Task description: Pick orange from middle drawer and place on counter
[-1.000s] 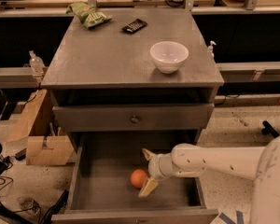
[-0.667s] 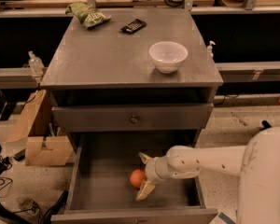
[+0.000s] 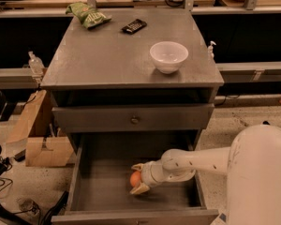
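Observation:
The middle drawer (image 3: pixel 100 186) is pulled out below the cabinet, showing its flat grey floor and low side walls. The orange (image 3: pixel 135 179) lies on the drawer floor near the middle. My gripper (image 3: pixel 137 178) reaches in from the right on a white arm, with one finger (image 3: pixel 137 167) behind the orange and the other finger (image 3: pixel 139 189) in front of it. The fingers sit around the orange. The counter (image 3: pixel 117 55) is the grey cabinet top above.
On the counter stand a white bowl (image 3: pixel 168 56), a green snack bag (image 3: pixel 89 15) and a black phone (image 3: pixel 134 26). A closed drawer front with a small knob (image 3: pixel 134 120) is above the open drawer. Cardboard boxes (image 3: pixel 40 142) lie on the floor at left.
My gripper has moved left over the drawer floor, and its fingers now flank the orange instead of sitting to its right. The orange has not moved.

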Robot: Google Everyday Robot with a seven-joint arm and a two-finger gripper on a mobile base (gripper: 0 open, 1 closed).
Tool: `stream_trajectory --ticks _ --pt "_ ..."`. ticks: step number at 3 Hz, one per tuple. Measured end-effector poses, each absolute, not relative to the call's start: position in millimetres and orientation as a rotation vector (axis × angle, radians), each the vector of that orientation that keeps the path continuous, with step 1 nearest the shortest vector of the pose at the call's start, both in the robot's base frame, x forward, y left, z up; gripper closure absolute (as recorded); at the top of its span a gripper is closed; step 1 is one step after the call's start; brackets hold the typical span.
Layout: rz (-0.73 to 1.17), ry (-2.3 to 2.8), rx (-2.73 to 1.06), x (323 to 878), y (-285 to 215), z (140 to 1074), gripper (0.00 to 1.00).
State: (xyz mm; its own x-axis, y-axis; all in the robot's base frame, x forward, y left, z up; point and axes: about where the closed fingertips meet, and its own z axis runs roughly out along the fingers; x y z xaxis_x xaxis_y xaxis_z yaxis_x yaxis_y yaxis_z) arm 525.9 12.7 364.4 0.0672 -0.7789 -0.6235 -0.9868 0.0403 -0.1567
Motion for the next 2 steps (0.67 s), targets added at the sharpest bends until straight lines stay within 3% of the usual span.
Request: stream_trajectory --ticks 2 --pt "0.481 1.706 -1.753 520 20 419 0.85"
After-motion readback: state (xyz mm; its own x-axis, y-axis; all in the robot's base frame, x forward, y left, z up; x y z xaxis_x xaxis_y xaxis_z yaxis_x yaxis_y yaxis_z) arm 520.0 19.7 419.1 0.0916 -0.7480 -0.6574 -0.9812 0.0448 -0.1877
